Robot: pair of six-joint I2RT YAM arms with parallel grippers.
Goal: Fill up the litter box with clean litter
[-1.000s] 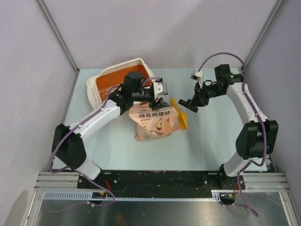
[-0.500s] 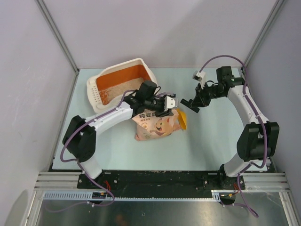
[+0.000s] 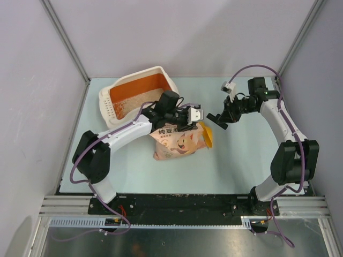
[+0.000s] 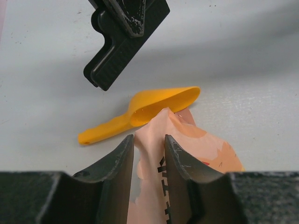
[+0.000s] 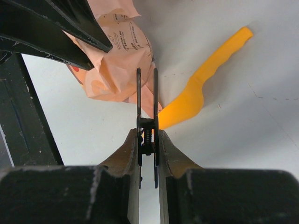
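Noted left gripper closing around the top fold of the pink-beige bag, near table centre, yellow scoop just beside it. Found right gripper pinched tight on a thin black clip, held above the table near the scoop. Logged litter box upright at far left, clean litter covering part of its orange floor.

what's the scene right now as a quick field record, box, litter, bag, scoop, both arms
litter box: far left of the table, orange inside
clean litter: thin pale patch on the box floor, far from full
bag: lying beside the box, printed face up
scoop: yellow-orange, on the table by the bag's top
left arm: jaws closing on the bag's top edge
right arm: jaws closed on a black clip, near the scoop
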